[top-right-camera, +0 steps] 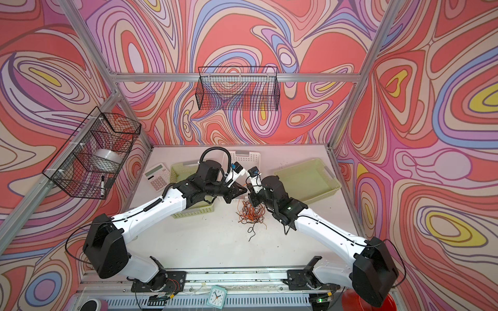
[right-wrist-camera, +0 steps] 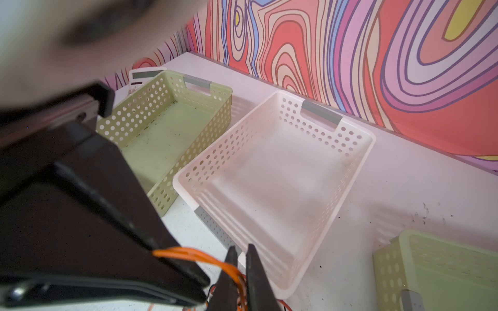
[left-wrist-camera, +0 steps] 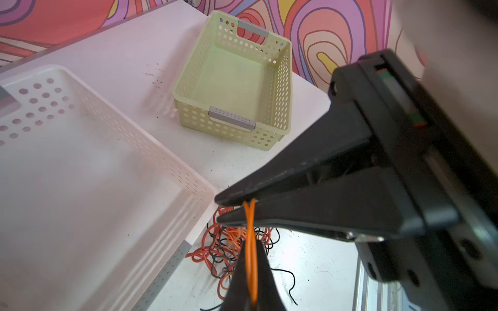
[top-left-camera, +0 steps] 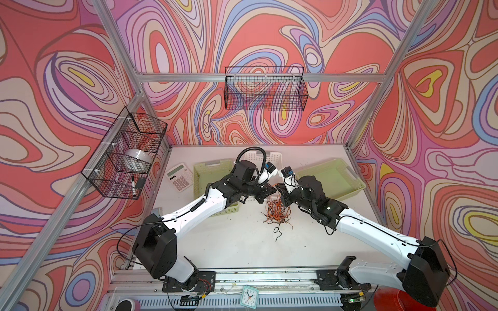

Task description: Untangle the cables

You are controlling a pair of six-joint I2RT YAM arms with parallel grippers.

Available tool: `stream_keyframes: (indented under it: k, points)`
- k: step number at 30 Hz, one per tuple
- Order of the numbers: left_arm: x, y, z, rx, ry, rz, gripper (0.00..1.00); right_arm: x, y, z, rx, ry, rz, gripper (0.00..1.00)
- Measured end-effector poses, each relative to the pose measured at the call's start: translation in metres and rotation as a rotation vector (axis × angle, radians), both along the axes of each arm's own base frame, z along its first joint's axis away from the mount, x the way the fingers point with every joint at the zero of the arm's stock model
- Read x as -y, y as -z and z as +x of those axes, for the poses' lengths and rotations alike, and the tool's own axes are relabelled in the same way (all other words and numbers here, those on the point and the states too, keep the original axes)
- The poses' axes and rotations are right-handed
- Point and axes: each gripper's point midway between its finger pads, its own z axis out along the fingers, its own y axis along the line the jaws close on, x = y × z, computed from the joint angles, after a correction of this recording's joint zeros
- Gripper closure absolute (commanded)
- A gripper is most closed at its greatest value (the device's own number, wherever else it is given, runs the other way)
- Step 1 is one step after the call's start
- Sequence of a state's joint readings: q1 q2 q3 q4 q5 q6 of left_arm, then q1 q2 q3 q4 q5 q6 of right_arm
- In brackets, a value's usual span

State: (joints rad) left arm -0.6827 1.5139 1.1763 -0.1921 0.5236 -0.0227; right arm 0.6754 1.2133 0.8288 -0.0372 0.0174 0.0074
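The cables (top-left-camera: 277, 212) (top-right-camera: 250, 212) lie in a tangled heap of orange, red-brown and black wires on the white table, in both top views. Just above the heap, the two grippers meet tip to tip. My left gripper (top-left-camera: 273, 190) (top-right-camera: 244, 190) (left-wrist-camera: 250, 258) (right-wrist-camera: 188, 272) is shut on a doubled orange cable (left-wrist-camera: 250, 229) (right-wrist-camera: 199, 255). The same strand runs straight into my right gripper (top-left-camera: 280, 189) (top-right-camera: 250, 192) (left-wrist-camera: 219, 208) (right-wrist-camera: 241, 250). Its jaws stand only a narrow slit apart with the strand in the slit. Below the jaws the strand drops back into the heap.
A white basket (top-left-camera: 258, 156) (right-wrist-camera: 358, 161) sits behind the grippers. Green baskets stand to the left (top-left-camera: 207, 169) and right (top-left-camera: 334, 177) (left-wrist-camera: 285, 88). A calculator (top-left-camera: 179, 176) lies at the far left. Two black wire baskets (top-left-camera: 265, 88) (top-left-camera: 126, 153) hang on the walls. A small clock (top-left-camera: 249, 296) is at the front rail.
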Motion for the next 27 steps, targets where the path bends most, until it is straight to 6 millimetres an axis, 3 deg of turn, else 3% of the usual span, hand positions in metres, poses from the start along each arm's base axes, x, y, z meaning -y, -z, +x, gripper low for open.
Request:
stream_keyframes:
  k: [4,10,22,27]
  points:
    - [0.001,0.001,-0.007,-0.009,0.012,0.01,1.0,0.002,0.004,0.0,-0.006,0.019,0.03,0.62]
    - [0.006,-0.015,-0.03,0.004,0.059,0.011,1.0,0.006,0.026,-0.003,-0.049,0.061,0.092,0.54]
    - [0.007,-0.059,-0.041,0.074,0.08,-0.024,1.0,0.006,0.04,-0.002,-0.098,0.115,0.214,0.52]
    - [0.007,-0.087,-0.042,0.114,0.082,-0.056,1.0,0.003,0.056,0.001,-0.144,0.138,0.242,0.54]
